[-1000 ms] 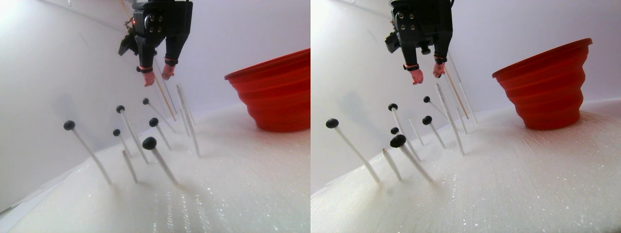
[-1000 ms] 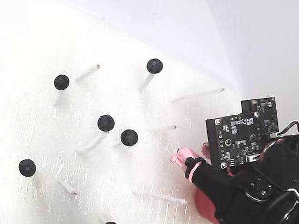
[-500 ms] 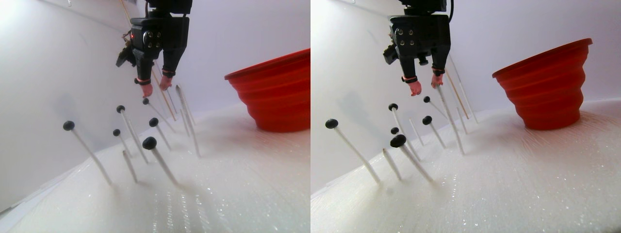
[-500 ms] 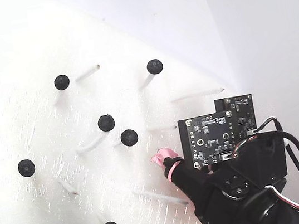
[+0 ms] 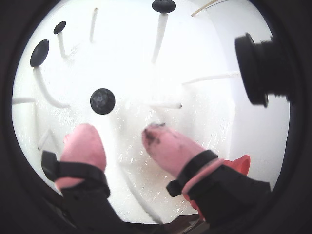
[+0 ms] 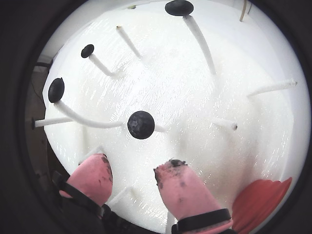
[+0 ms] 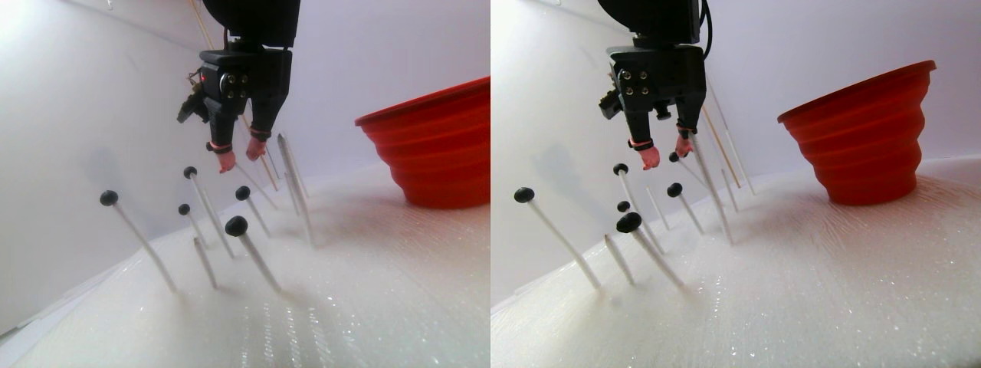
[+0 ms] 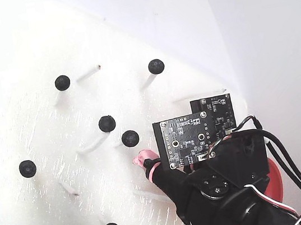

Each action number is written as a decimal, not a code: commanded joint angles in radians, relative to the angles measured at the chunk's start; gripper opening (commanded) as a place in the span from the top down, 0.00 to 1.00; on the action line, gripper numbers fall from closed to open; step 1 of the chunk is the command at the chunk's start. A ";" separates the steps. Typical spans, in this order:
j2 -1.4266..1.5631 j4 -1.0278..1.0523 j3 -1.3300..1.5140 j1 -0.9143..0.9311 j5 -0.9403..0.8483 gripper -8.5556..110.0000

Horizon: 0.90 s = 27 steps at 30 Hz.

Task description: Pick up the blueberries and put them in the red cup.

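On white foam [image 8: 42, 219], blueberries [image 8: 107, 123] on sticks [image 7: 260, 264].

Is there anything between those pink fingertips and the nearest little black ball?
Nothing. In both wrist views, only bare white foam shows between the open gripper and the closest blueberry, perched on its white stick.

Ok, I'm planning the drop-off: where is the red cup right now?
In the stereo pair view the red cup stands at the right on the white foam, well apart from the blueberries on sticks.
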 commanded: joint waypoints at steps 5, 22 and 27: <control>-0.040 -0.074 -0.057 -0.044 -0.032 0.78; -0.150 -0.167 -0.109 -0.034 -0.058 0.77; -0.179 -0.193 -0.118 -0.035 -0.058 0.76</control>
